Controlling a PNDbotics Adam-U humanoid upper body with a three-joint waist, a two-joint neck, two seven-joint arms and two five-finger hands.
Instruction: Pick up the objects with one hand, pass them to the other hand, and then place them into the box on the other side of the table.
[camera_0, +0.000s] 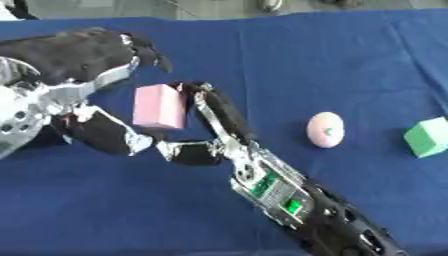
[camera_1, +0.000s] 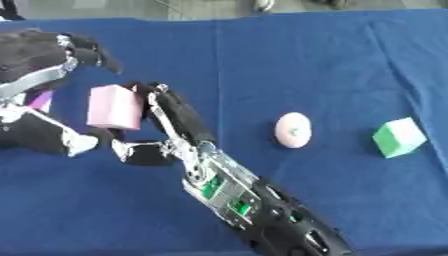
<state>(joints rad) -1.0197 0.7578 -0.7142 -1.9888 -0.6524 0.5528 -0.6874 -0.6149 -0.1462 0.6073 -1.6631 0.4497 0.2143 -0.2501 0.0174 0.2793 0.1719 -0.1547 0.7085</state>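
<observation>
This looks like a robot test space or lab rather than a home. A table (camera_0: 350, 60) draped in plain blue cloth carries only simple practice pieces: a pink block (camera_0: 159, 106), a pale egg-shaped thing (camera_0: 325, 129), a green cube (camera_0: 427, 136) and a partly hidden purple-and-white piece. Beyond its far edge lies bare grey floor (camera_0: 219, 7).

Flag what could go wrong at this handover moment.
1. The pink block sits between the left robot hand and the right robot hand; only fingertips appear to touch it, so it may slip onto the blue table if one lets go early.
2. The two sets of fingers are crowded together and could snag.
3. No box is in view, so placement can't be judged.
</observation>
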